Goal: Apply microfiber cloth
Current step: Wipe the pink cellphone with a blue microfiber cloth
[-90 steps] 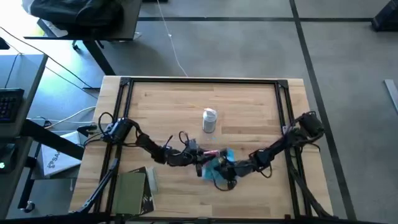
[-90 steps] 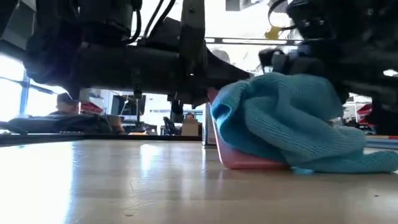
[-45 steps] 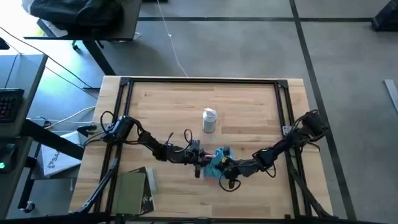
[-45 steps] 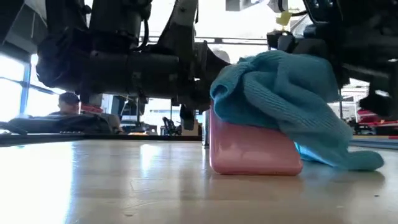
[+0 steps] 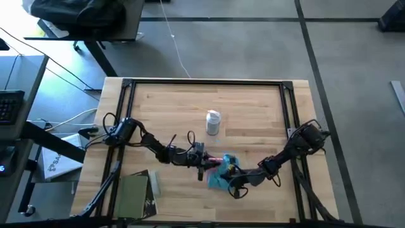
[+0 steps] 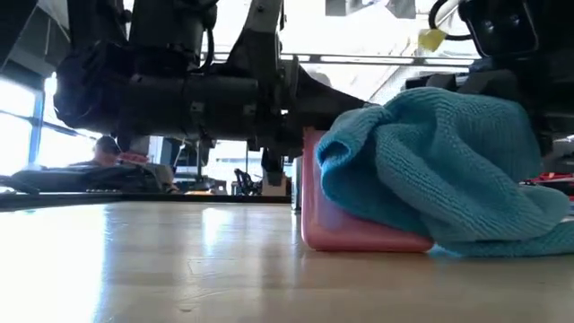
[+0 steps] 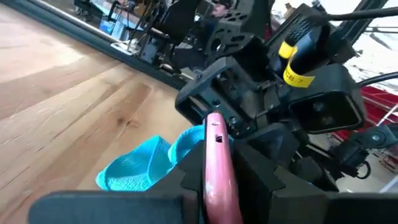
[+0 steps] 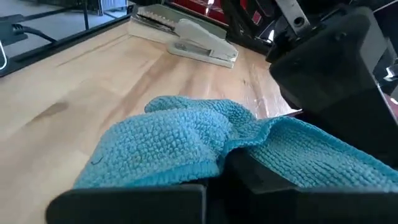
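The wiping step is in hand. The microfiber cloth [image 5: 221, 175] is bunched up near the front middle of the table [image 5: 253, 107], draped over the small pink thing [image 6: 350, 229] and touching it on top and on one side. In the low view the cloth [image 6: 439, 170] covers most of the pink thing's far half and spills down to the wood.

The left gripper [image 7: 214, 186] is clamped on the pink thing [image 7: 216, 168] — its fingers sit tight on both flat sides and hold it up on edge. The right gripper [image 5: 231, 179] is right at the cloth, and in the right wrist view the cloth [image 8: 186, 146] fills the space just ahead of its fingers. It's prob. pinching a fold, but the fingertips are buried in fabric, so I cannot tell if they are closed or apart.

Next move, I think: the right arm needs to rub the cloth across the pink face while the left arm keeps it steady and upright. If the cloth slips off, it needs a fresh grip.

Hard to see — the right gripper's tips, and how much of the pink thing is under the cloth. The arms block a lot in the high view. The white bottle [image 5: 213, 122] stands farther back, well apart, not in use. A person shows in the room beyond, blurry.
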Tool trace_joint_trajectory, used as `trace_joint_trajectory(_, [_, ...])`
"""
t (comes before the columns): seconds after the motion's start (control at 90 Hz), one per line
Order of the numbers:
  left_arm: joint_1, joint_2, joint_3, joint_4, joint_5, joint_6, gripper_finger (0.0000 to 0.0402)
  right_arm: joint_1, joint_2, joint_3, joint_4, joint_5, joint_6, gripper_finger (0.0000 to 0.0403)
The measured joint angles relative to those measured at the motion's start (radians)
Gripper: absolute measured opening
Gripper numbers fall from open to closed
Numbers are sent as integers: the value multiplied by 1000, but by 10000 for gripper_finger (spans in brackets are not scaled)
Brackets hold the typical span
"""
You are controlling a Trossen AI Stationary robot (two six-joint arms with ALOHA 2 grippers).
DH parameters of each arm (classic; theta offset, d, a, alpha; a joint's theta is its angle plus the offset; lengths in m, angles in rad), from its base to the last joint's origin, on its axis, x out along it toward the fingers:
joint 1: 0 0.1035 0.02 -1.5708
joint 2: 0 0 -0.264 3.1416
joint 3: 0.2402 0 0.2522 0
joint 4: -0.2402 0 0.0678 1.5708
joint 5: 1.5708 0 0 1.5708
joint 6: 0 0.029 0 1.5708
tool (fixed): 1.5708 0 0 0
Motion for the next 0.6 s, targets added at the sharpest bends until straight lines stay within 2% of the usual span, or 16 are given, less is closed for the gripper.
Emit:
trace_joint_trajectory(0.156, [3, 0, 0, 1, 26, -2, 41, -3, -41, -27, 85, 141, -142, 0])
trace_joint_trajectory(0.256, [3, 0, 0, 3, 37, -7, 41, -9, -88, -81, 157, 162, -227, 0])
trace_joint_trajectory(0.422, [3, 1, -1, 27, 28, -24, 41, -22, -154, -160, 174, 151, -152, 0])
trace_joint_trajectory(0.6, [5, 1, -2, 42, 14, -43, 41, -12, -130, -123, 109, 102, -78, 0])
